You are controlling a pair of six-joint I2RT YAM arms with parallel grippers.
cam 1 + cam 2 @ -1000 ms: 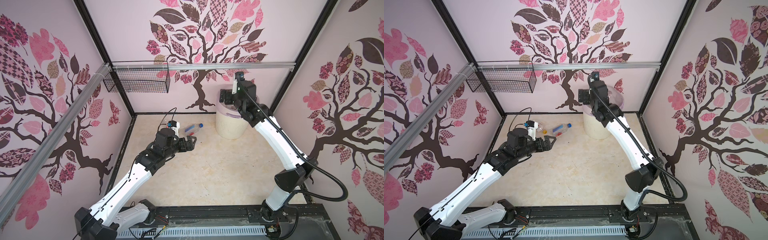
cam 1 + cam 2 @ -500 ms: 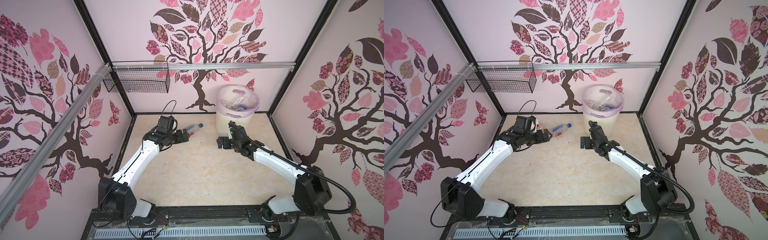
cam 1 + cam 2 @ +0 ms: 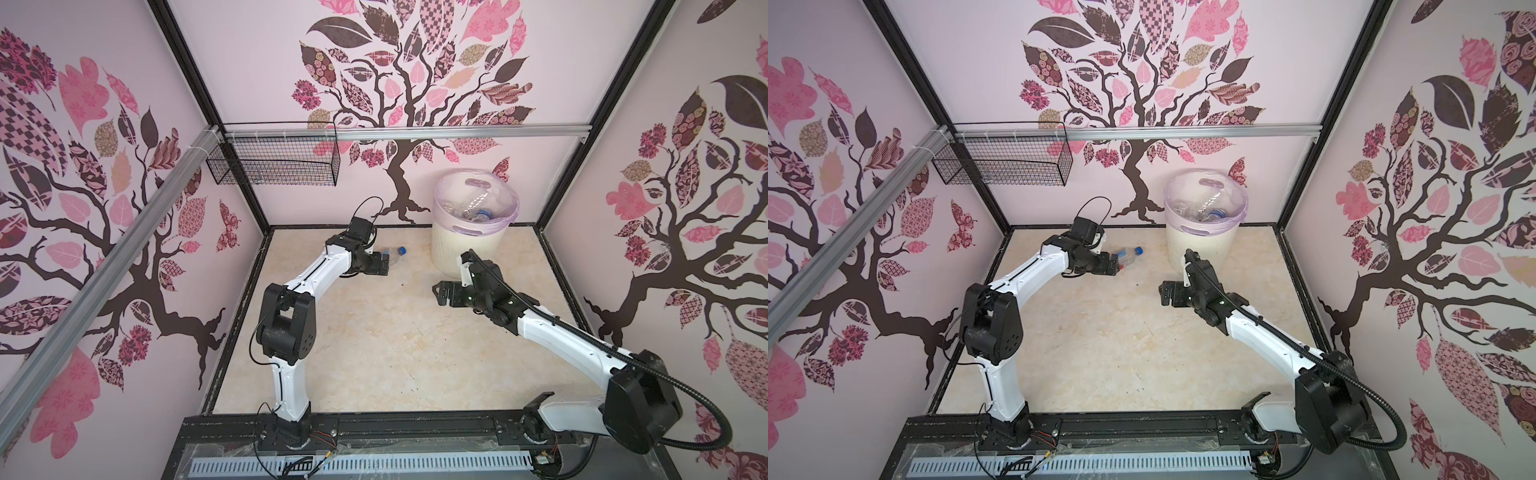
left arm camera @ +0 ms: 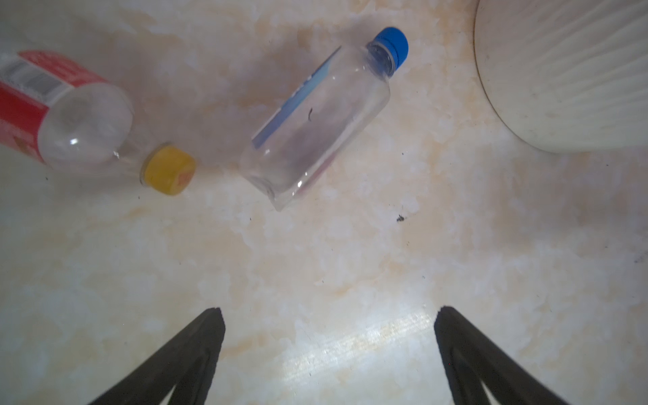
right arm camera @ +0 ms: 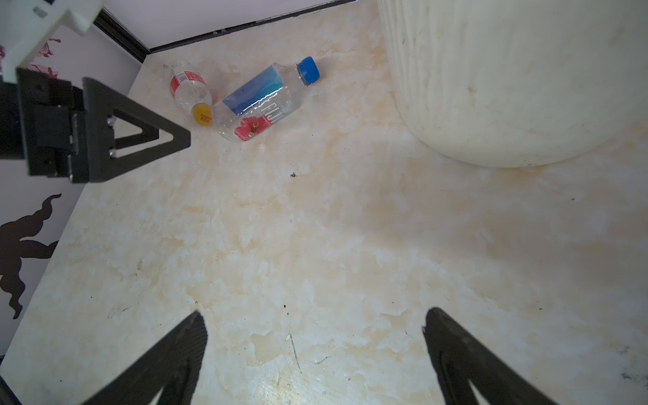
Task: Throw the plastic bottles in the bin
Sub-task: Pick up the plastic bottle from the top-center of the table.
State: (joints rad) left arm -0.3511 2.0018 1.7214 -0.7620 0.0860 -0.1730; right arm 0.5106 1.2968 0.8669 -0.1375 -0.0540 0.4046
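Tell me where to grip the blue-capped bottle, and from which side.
Grip the blue-capped bottle mid-body, across its width, coming from above. It lies flat on the floor, straight-sided there, narrowing at the cap. Keep off its base: the yellow-capped bottle lies close beside it.

The bottles (image 5: 259, 101) are clear, glossy plastic. The floor (image 5: 315, 245) is smooth with a faint sheen. At one o'clock, the bin (image 5: 508, 87) is matt ribbed plastic with a filmy bag (image 3: 500, 193).

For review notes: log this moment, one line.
left gripper open | right gripper open | blue-cap bottle, yellow-cap bottle not binned | bin holds bottles
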